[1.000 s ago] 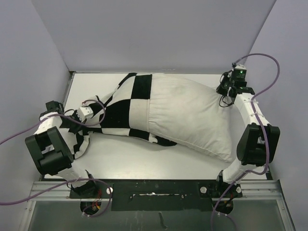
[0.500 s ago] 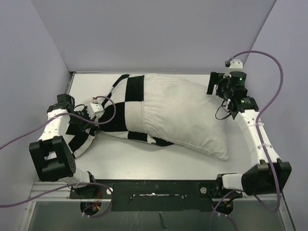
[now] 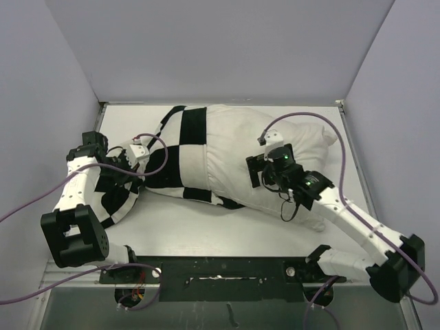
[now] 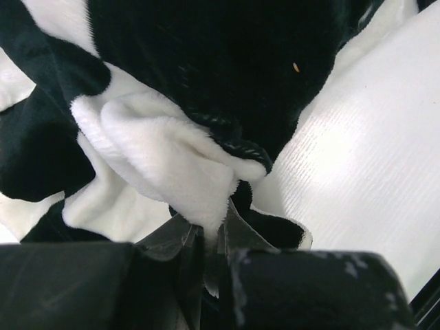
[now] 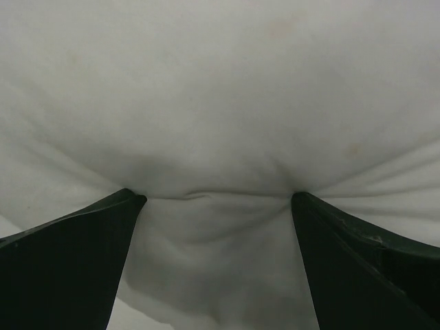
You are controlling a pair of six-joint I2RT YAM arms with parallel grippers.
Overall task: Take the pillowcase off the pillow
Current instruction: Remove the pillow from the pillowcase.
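We see soft, even overhead light and faint shadows on the desk (image 3: pixel 206 234); our wrist views are close, with dark, blurred fingers (image 5: pixel 62 275) at the bottom.

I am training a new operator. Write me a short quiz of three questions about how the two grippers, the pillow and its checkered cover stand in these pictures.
1. True or false: the right gripper is open, with both fingertips pressed into the pillow.
2. The left gripper is shut on: A) the bare pillow, B) a fold of the pillowcase, C) nothing.
3. In the top view, which end of the pillow lies bare, outside the pillowcase: the picture's left or right?

Key: 1 true; 2 B; 3 right.
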